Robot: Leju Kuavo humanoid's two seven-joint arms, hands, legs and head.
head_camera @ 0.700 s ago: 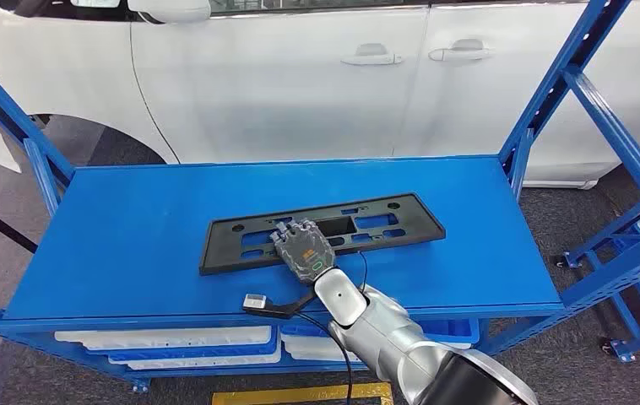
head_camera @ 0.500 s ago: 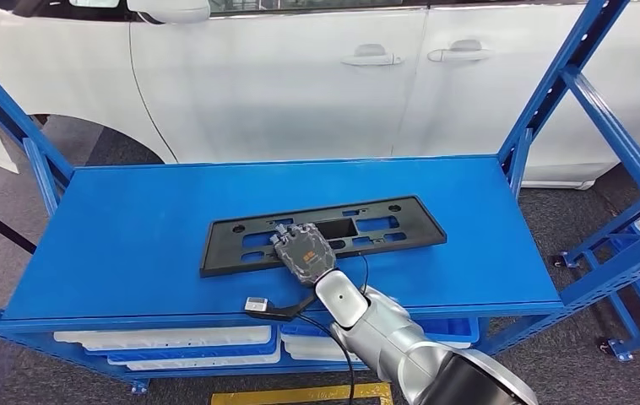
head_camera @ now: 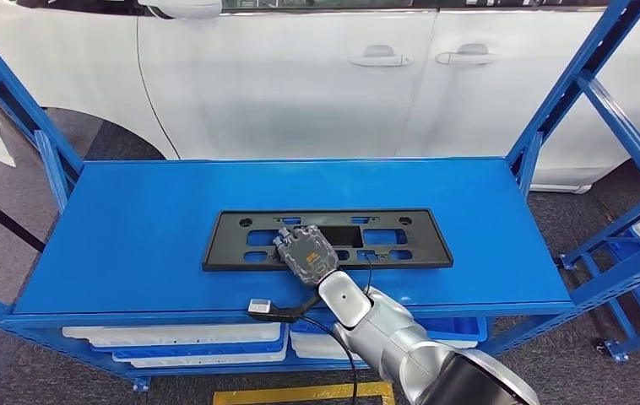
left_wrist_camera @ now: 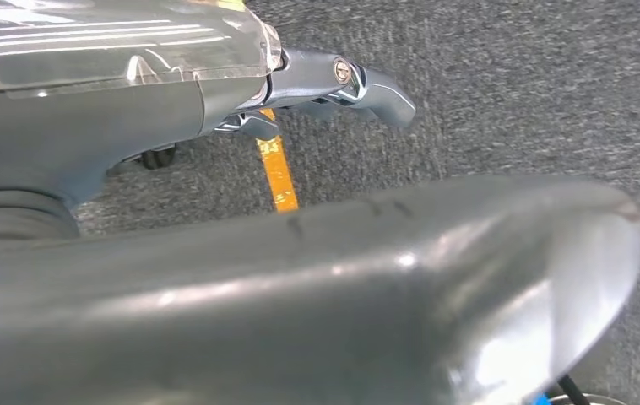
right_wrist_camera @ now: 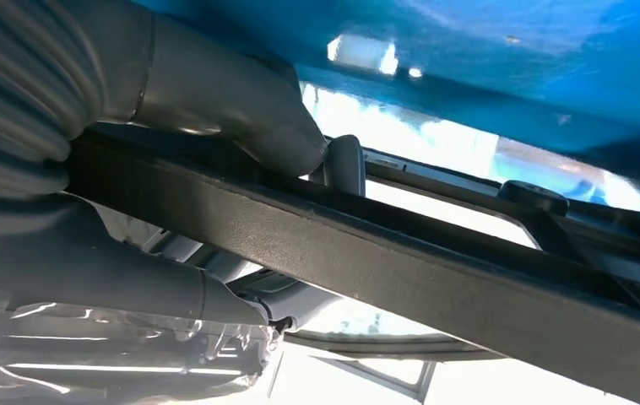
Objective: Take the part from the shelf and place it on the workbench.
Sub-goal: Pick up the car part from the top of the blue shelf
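Note:
The part is a long black plastic frame (head_camera: 384, 232) with several cut-outs, lying flat on the blue shelf top (head_camera: 131, 236) near its front edge. My right hand (head_camera: 304, 251) reaches over the front edge and grips the frame's near rail, left of its middle. In the right wrist view the thumb (right_wrist_camera: 241, 110) presses on one side of the black rail (right_wrist_camera: 435, 278) and the fingers wrap the other. My left hand (left_wrist_camera: 131, 59) hangs over grey carpet with its fingers (left_wrist_camera: 371, 84) stretched out, holding nothing.
A white car (head_camera: 300, 84) stands close behind the shelf. Blue uprights (head_camera: 553, 110) flank the shelf at both ends, and another blue rack (head_camera: 637, 253) stands to the right. White trays (head_camera: 173, 337) sit on the level below. A yellow floor line (head_camera: 300, 392) runs in front.
The frame has turned in my right hand's grip, its right end swinging towards me, and now lies parallel to the shelf's front edge. The camera has shifted slightly.

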